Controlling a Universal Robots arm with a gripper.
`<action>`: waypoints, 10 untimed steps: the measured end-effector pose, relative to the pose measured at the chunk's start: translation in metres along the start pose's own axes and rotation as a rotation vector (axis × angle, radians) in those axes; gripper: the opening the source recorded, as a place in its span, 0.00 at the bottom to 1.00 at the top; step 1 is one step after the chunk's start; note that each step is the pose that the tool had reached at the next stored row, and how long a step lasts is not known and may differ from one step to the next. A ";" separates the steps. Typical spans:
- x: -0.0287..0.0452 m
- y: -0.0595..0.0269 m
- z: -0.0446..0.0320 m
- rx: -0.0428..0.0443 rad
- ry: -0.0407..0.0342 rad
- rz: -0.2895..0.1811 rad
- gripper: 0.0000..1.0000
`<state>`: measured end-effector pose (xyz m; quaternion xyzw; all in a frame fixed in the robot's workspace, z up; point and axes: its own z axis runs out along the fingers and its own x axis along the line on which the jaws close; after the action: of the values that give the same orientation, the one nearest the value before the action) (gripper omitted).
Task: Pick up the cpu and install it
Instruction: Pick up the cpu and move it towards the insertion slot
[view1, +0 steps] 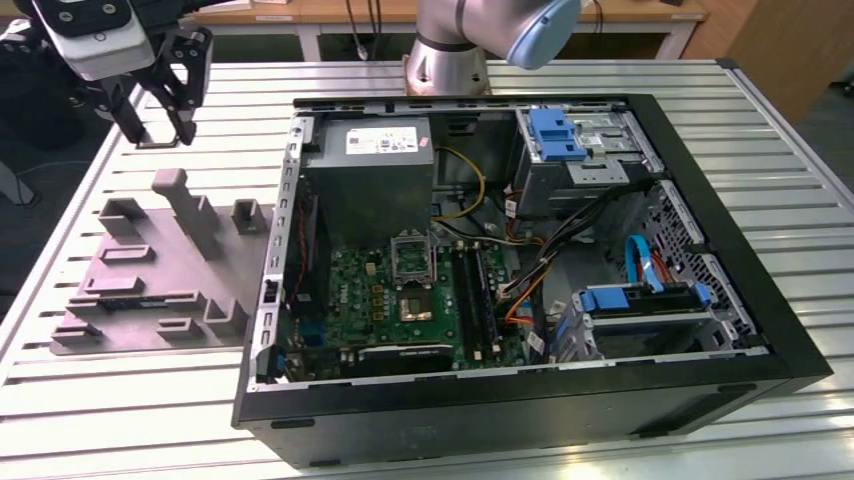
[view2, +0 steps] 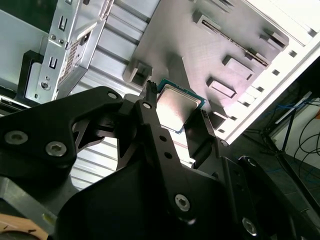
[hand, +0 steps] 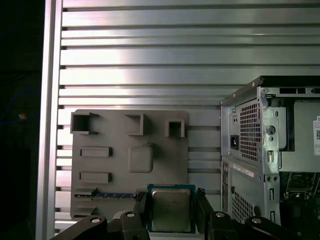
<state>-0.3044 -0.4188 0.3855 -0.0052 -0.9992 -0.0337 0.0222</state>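
A: So, where is the chip (hand: 171, 209) right now?

B: Between the fingers (hand: 141, 209), clamped by two opposite edges, its metal top facing the first wrist view. It hangs in the air and touches nothing but the fingers. The grey holder plate (hand: 130, 150) lies on the tabletop (hand: 150, 65) below them.

A: Is the grip sound?

B: It looks level in the first wrist view. The second wrist view comes at it from an angle. There the chip (view2: 177, 107) sits right out at the fingertips (view2: 148, 97), so I judge there is little pad on each edge.

A: What could go wrong, then?

B: A slip or a twist. With such a thin hold, a jolt could skew the chip or drop it onto the plate or tabletop beneath the fingers. If it meets the socket crooked or turned the wrong way, the fine contacts could get bent.

A: What does the exterior view add?

B: The wider layout. It has the fingers (view1: 131, 112) raised near one end of the plate (view1: 160, 270). The open computer case (view1: 534, 410) is well apart from them, with the socket (view1: 416, 303) on the green board (view1: 360, 290) inside. The wrist views give the grip itself. The first also has the case's back panel (hand: 250, 150) off to one side of the fingers.
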 end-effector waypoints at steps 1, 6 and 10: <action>-0.0005 0.0000 0.0000 0.0000 0.0000 0.000 0.47; -0.0030 0.0000 -0.0001 0.0000 0.0000 0.000 0.47; -0.0049 0.0001 -0.0002 0.0000 0.0001 0.000 0.47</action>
<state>-0.2996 -0.4188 0.3855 -0.0052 -0.9992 -0.0337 0.0223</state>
